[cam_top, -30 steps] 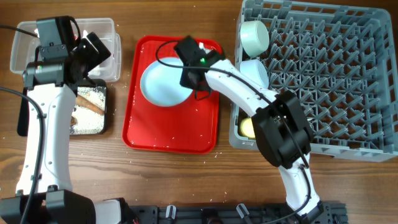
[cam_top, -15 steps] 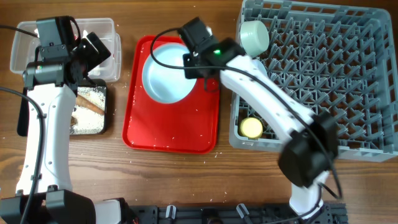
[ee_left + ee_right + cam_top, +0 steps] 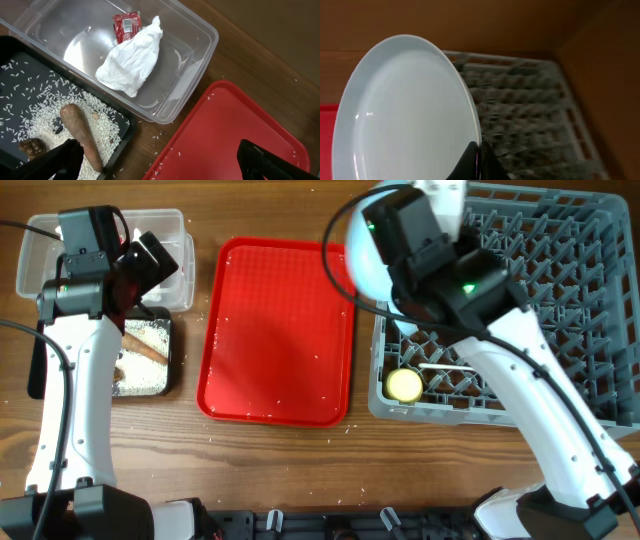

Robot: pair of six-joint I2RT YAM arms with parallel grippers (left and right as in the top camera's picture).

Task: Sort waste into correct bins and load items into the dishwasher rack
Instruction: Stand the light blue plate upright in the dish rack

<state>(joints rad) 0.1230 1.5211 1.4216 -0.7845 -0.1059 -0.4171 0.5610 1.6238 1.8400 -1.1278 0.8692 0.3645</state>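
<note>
Looking down the right wrist cam, I'm seeing the right end effector (image 3: 479,157) clamping tight on the rim of the pale blue plate (image 3: 405,115). The plate is hanging on edge, with the grey dishwasher rack (image 3: 520,105) sitting blurry behind it. Overhead, it's hovering at the rack's far left edge, and the yellow cup (image 3: 404,386) is sitting in the near left corner. The left end effector (image 3: 160,165) is hanging with its fingers wide apart, gripping nothing. Just past it the black tray (image 3: 15,55) is carrying rice (image 3: 50,115), the brown food stick (image 3: 80,132) and a small brown lump (image 3: 32,146). Beyond that, the clear tub (image 3: 195,55) is holding the crumpled white paper (image 3: 131,57) and red wrapper (image 3: 126,26).
</note>
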